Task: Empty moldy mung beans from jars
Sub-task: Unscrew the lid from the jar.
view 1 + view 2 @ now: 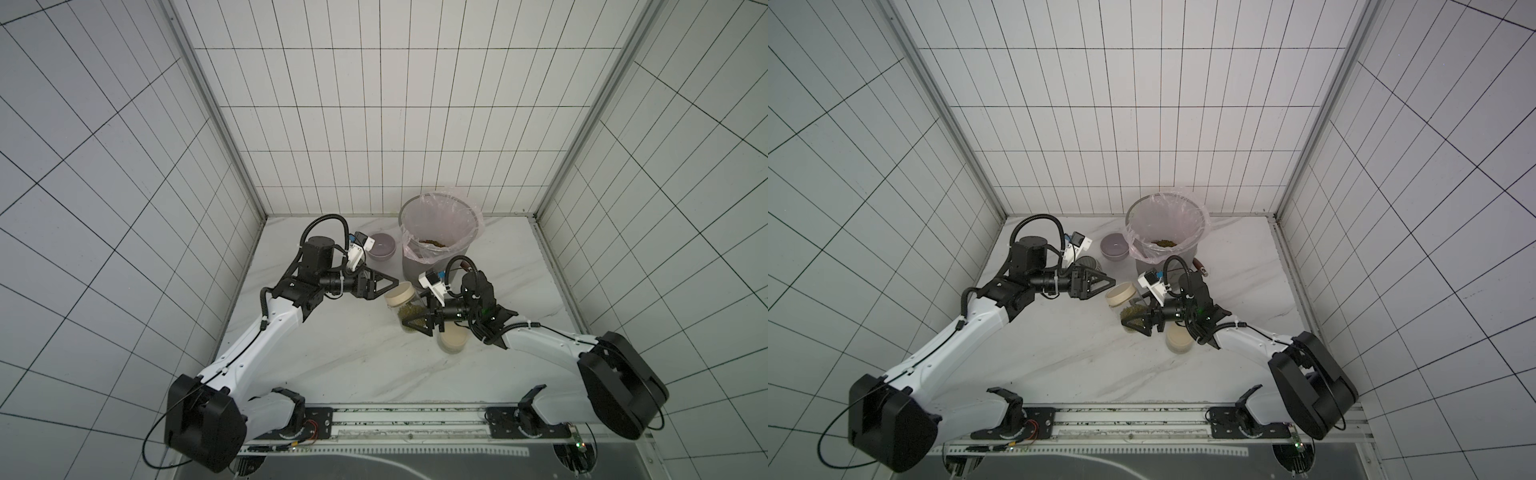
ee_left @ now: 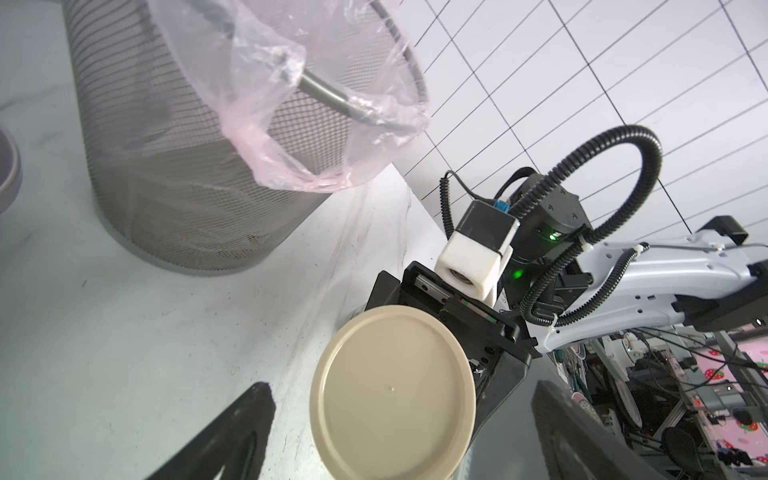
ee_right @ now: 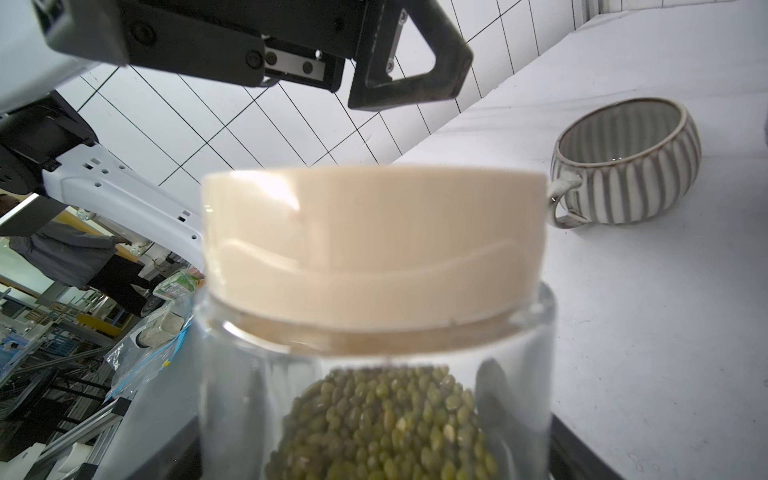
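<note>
My right gripper (image 1: 409,326) (image 3: 374,457) is shut on the glass body of a clear jar (image 1: 405,311) (image 3: 374,332). It holds the jar tilted, with the beige lid (image 1: 400,293) (image 2: 392,395) on and facing the left arm. Mung beans (image 3: 382,424) fill the lower part of the held jar. My left gripper (image 1: 392,284) (image 2: 401,386) is open. Its fingers (image 2: 232,432) stand short of that lid without touching it. A second lidded jar (image 1: 454,338) (image 1: 1179,338) stands on the table under the right wrist. More mung beans (image 1: 432,242) lie in the bin.
The grey mesh bin (image 1: 415,270) (image 2: 166,187) with its pink liner stands behind the jars. A purple bowl (image 1: 381,246) sits to its left. The ribbed mug (image 1: 1088,262) (image 3: 627,162) is under the left wrist. A brown-handled tool (image 1: 1200,266) lies right of the bin.
</note>
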{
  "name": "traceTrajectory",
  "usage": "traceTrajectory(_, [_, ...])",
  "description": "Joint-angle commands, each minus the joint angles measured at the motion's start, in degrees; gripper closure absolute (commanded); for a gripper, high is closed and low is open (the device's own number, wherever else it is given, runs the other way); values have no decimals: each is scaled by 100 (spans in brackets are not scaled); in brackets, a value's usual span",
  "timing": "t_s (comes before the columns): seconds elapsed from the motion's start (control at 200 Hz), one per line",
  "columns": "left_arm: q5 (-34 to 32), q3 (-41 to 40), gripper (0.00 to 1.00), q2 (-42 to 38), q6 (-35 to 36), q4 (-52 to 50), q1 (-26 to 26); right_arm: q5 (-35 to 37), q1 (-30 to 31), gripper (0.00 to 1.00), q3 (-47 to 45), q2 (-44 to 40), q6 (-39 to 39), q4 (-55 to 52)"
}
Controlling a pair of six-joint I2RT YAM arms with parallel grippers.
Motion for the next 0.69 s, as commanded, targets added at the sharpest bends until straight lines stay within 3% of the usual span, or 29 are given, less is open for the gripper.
traceTrajectory(0.0, [474,-223,3,31,169,843,12,-207,-48,30,98,-295,-11,35])
traceTrajectory(0.2, [1042,-331,3,30,297,1101,-103,-168,-46,30,220,-525,-218,-386])
traceTrajectory(0.69, [897,-498,2,155,530,934,-410,-173,-40,31,402,-766,-245,-624])
